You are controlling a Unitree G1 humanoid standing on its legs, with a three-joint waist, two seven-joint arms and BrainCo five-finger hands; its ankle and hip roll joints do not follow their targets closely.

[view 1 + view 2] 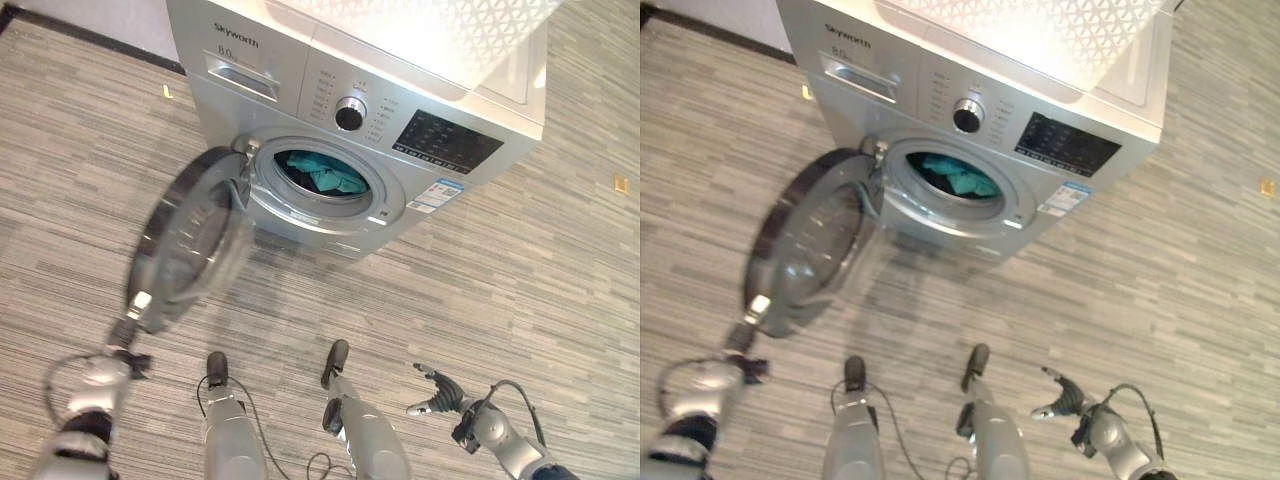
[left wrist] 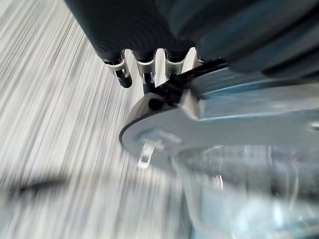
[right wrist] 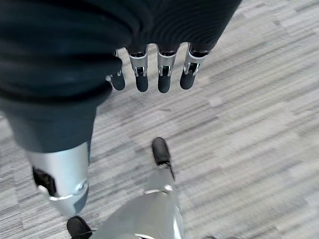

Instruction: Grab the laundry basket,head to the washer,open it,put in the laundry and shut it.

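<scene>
The left hand (image 1: 122, 335) is at the lower rim of the washer door (image 1: 190, 240), at the point of the door furthest from the washer (image 1: 350, 130). In the left wrist view its fingers (image 2: 122, 74) lie fairly straight along the door's dark edge, touching it, and whether any of them curls round the rim I cannot tell. The door stands swung wide open to the washer's left, hinged at the left side of the round opening, its glass bowl facing outward over the striped grey floor (image 1: 90, 160).

The washer is silver-grey, with a detergent drawer at its upper left, a round knob (image 1: 349, 114) in the middle of the panel and a dark display to the knob's right. Inside the open drum lies the laundry (image 1: 325, 176), a teal and dark bundle. A white laundry basket (image 1: 430, 30) with a lattice pattern sits on top of the washer.

The right hand (image 1: 437, 392) hangs low, well in front of the washer and off to its right, above the floor. Its fingers (image 3: 141, 74) are relaxed and slightly bent, apart from the thumb, and hold nothing.
</scene>
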